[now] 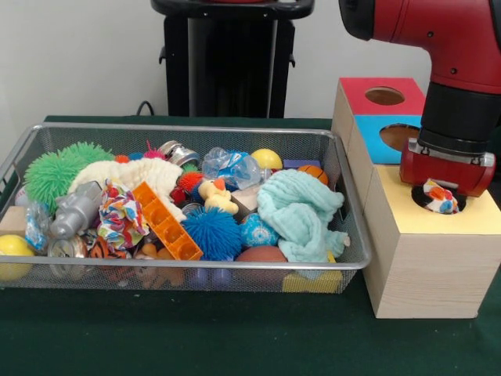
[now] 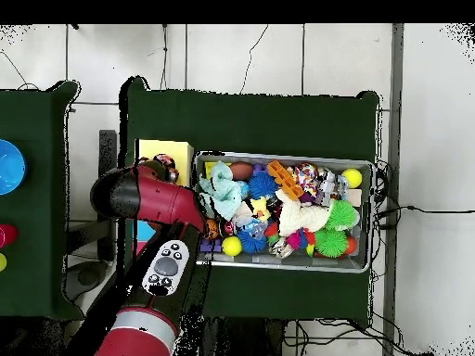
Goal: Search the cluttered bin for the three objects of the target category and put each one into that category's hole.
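Observation:
The wire-mesh bin (image 1: 196, 128) fills the left and middle of the table, packed with toys; it also shows in the overhead view (image 2: 278, 266). One frilly fabric ball (image 1: 119, 219) lies at its front left, beside an orange block; the overhead view shows it too (image 2: 304, 173). A second fabric ball (image 1: 440, 196) sits in the mouth of the hole (image 1: 418, 200) in the yellow-topped box (image 1: 477, 218), half sunk in. My gripper (image 1: 443, 185) is directly above that ball, its red body just over the hole. A third fabric ball does not show.
Blue-topped (image 1: 391, 137) and red-topped (image 1: 383, 95) boxes stand behind the yellow one. The bin holds a pale muslin cloth (image 1: 301, 211), green (image 1: 55, 168) and blue (image 1: 211, 233) spiky balls, a white cloth, a rubber duck and a yellow ball.

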Motion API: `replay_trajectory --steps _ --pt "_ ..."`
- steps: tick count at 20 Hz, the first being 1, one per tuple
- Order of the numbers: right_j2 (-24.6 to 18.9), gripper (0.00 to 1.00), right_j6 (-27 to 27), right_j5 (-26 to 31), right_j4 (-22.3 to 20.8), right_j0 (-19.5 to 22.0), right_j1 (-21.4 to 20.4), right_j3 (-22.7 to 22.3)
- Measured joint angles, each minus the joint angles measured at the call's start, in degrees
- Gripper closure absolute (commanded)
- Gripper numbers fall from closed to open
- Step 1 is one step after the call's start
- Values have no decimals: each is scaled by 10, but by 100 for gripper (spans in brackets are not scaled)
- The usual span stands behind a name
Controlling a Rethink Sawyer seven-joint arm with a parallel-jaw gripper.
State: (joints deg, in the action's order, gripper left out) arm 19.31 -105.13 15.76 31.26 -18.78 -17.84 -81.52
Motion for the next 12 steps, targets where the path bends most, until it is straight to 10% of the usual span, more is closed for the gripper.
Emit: replay_trajectory --steps 12 --pt "14 0 0 39 -2 -7 -19 -5"
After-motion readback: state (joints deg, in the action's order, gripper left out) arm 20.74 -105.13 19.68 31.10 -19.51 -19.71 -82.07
